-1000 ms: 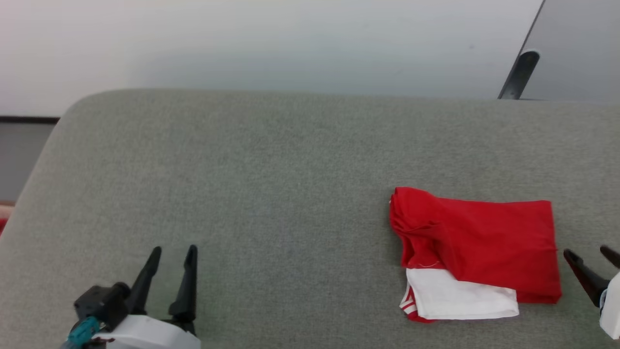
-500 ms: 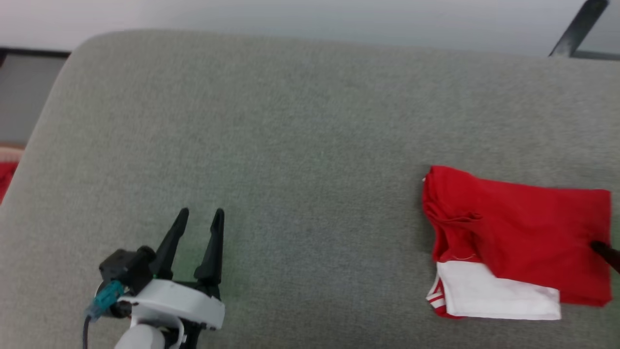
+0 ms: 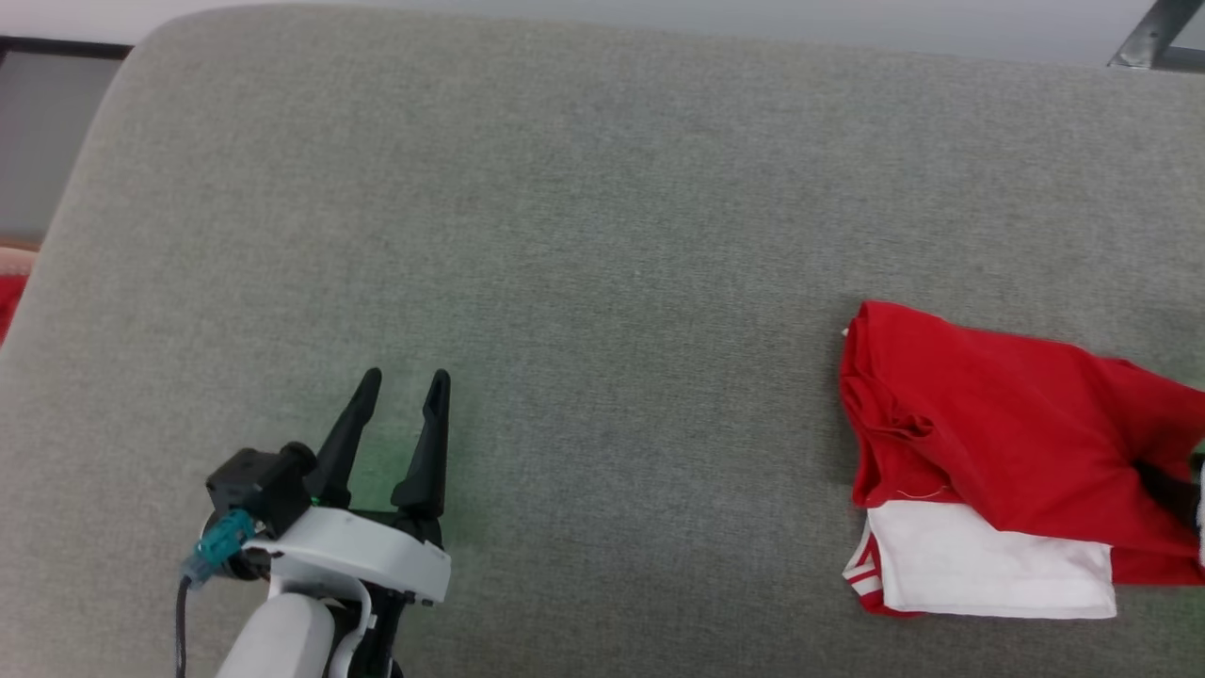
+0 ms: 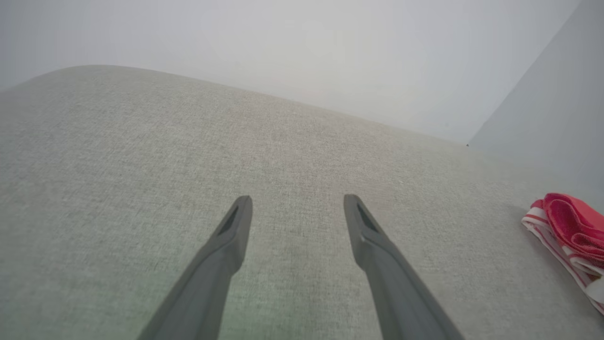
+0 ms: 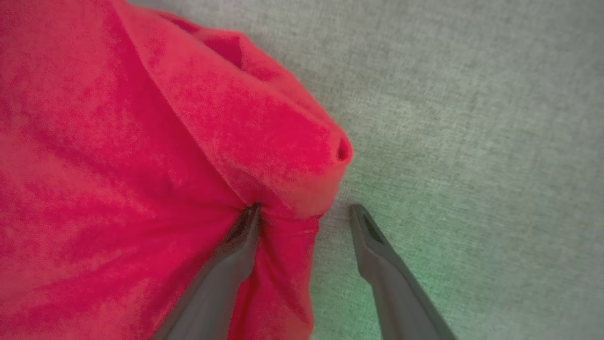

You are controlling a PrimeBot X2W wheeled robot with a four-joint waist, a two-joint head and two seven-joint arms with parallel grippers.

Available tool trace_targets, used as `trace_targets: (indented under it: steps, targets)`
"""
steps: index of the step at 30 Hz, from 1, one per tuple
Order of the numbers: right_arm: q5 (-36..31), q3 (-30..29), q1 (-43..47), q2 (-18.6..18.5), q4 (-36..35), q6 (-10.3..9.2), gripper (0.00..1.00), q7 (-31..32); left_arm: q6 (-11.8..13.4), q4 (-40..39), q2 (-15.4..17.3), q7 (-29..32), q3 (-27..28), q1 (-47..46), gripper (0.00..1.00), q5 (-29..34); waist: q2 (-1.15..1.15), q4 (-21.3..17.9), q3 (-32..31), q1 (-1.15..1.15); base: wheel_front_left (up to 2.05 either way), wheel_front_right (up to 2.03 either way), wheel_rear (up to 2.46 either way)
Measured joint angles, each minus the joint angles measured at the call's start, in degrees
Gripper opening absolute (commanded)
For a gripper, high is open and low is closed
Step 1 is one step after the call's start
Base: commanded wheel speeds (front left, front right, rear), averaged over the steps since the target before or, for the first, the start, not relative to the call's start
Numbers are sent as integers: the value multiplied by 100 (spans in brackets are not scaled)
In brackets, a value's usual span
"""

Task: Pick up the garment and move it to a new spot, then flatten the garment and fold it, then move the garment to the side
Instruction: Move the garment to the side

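The garment (image 3: 998,414) lies folded at the right of the grey cushion (image 3: 602,235), red with a white sleeve end and striped trim at its near edge. My right gripper (image 3: 1167,490) comes in from the right edge and digs into the garment's right side. In the right wrist view the right gripper (image 5: 304,208) is open, one finger (image 5: 240,241) pressed into the garment (image 5: 118,141), a raised fold of it between the jaws. My left gripper (image 3: 407,377) stands open over bare cushion at the lower left, holding nothing. Seen from the left wrist, the left gripper (image 4: 297,198) has the garment (image 4: 566,217) far off to the right.
The cushion's rounded far-left corner drops to a dark floor strip (image 3: 47,122). A bit of red cloth (image 3: 8,301) shows at the left edge. A dark metal bar (image 3: 1153,38) stands at the top right before a pale wall (image 4: 302,56).
The head camera has tilted down and shifted. My right gripper has moved left from beside the garment onto its right edge, bunching the cloth there. The left gripper stays open.
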Motion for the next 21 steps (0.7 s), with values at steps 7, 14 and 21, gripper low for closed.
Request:
trace_targets:
  steps: [7, 14, 21]
  targets:
    - [274, 253, -97, 105, 109, 10, 0, -383, -69, 23, -30, -1, 70, -62, 100, 90, 0, -155, -58, 0, 0, 0, 0]
    - [511, 105, -143, 232, 313, 29, 0, -904, -120, 0, -56, -12, 70, -23, 100, 164, 0, -391, -124, 0, 0, 0, 0]
    - [548, -527, -62, 46, 566, 26, 0, -1502, -129, -59, -11, -12, 70, -43, 100, 241, 0, -780, -114, 0, 0, 0, 0]
